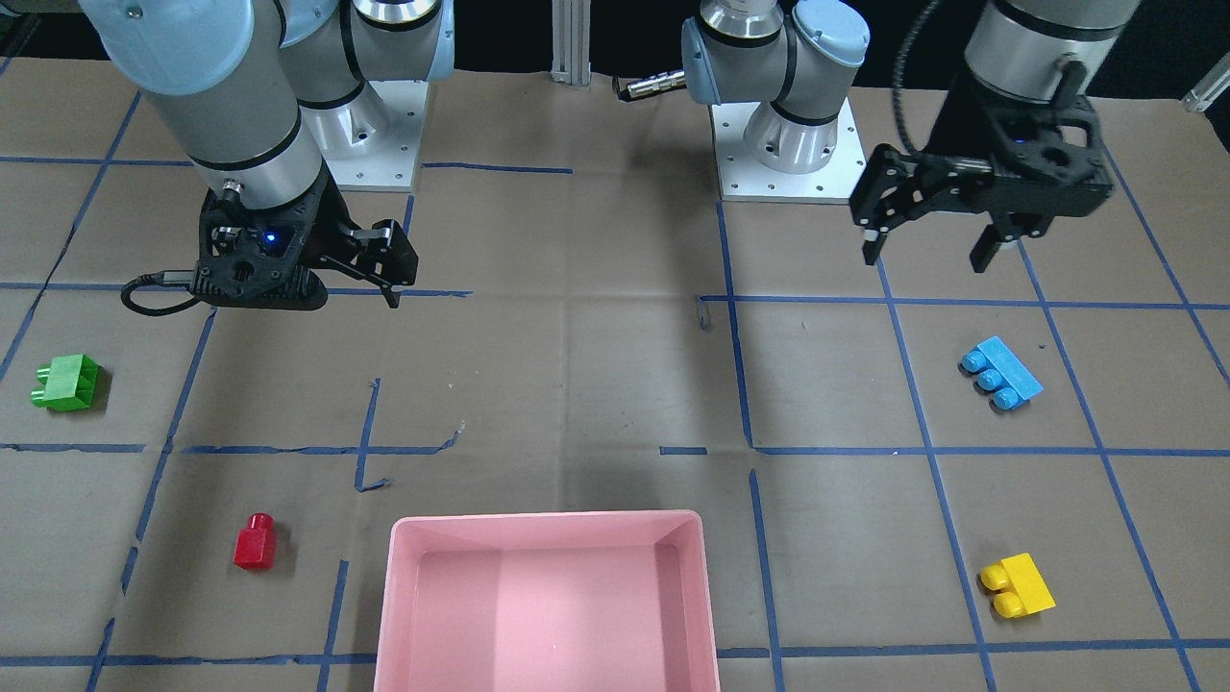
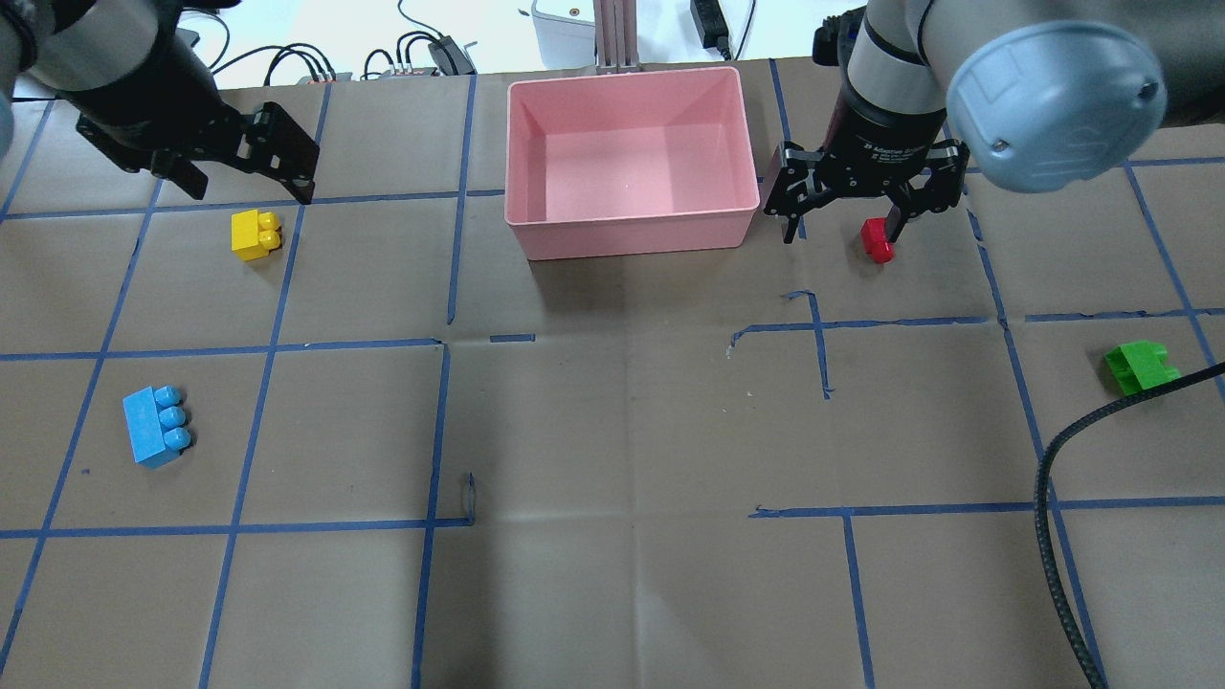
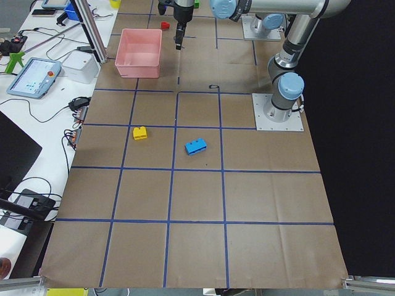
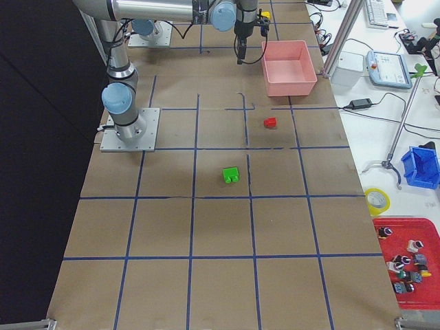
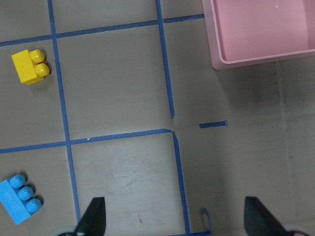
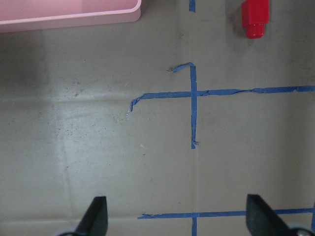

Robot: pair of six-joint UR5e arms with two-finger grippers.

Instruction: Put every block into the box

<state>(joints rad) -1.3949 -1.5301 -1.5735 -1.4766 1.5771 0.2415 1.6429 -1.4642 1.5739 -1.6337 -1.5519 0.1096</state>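
Note:
The pink box (image 2: 622,232) stands empty at the far middle of the table, near the camera in the front view (image 1: 548,522). The yellow block (image 2: 256,233) and the blue block (image 2: 156,427) lie on the left half. The red block (image 2: 876,239) lies just right of the box and the green block (image 2: 1139,366) far right. My left gripper (image 2: 249,191) is open and empty, held above the table near the yellow block. My right gripper (image 2: 842,232) is open and empty, high over the paper between box and red block (image 6: 256,17).
A black cable (image 2: 1053,536) hangs across the right front of the overhead view. The two arm bases (image 1: 783,144) stand at the table's near edge. Blue tape lines grid the brown paper. A side bench with devices (image 3: 37,74) runs past the box.

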